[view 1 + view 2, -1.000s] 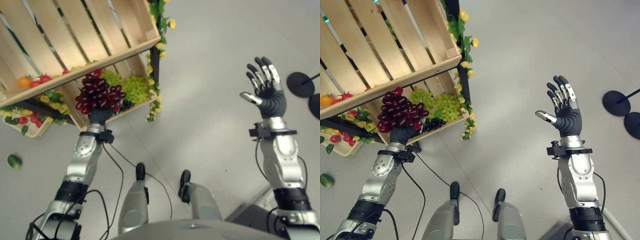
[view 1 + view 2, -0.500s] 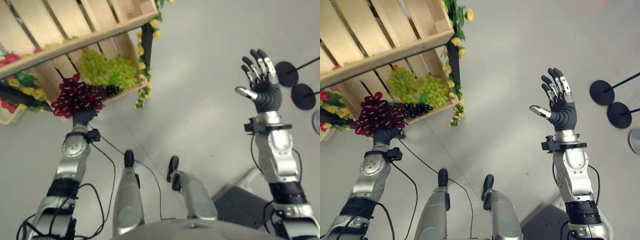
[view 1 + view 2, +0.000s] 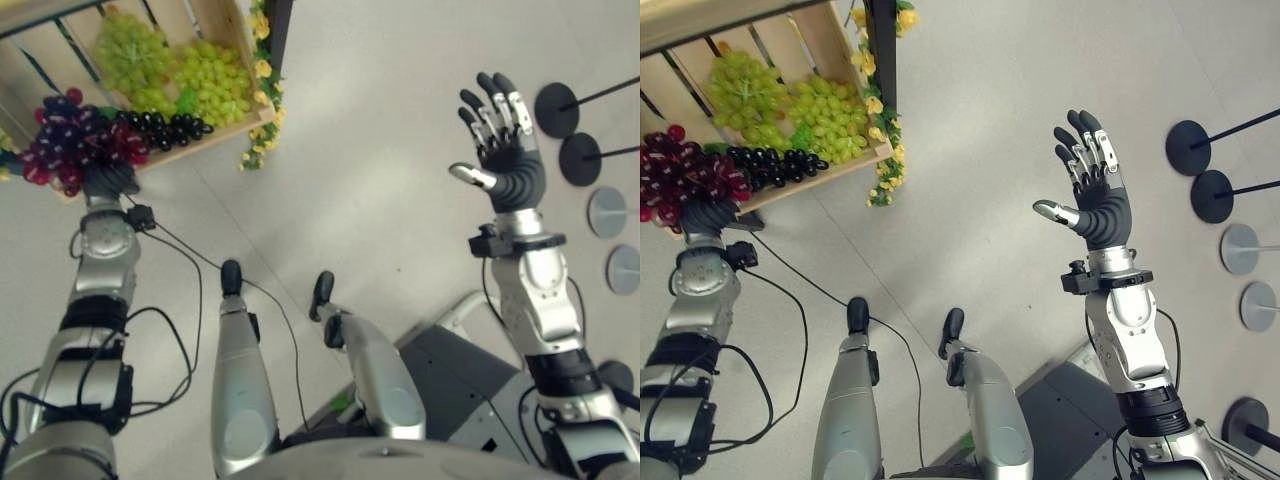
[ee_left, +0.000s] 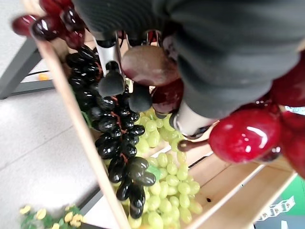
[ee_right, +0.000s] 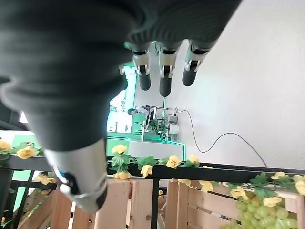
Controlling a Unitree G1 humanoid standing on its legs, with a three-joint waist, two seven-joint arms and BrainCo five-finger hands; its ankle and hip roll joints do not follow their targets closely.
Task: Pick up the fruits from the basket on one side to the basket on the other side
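Left hand (image 3: 108, 180) is wrapped round the red grape bunch (image 3: 68, 147), held over the front edge of the wooden crate (image 3: 810, 178). The bunch lies sideways across the hand, long axis running along the crate's front edge. Inside the crate, black grapes (image 3: 775, 165) lie beside green grapes (image 3: 805, 110). Right hand (image 3: 1098, 205) is raised, fingers spread wide, holding nothing.

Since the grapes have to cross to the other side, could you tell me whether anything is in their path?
Nothing visible blocks it. The left hand holds the red grapes over the crate's front edge; the floor toward the open right hand is bare. No receiving basket is in view.
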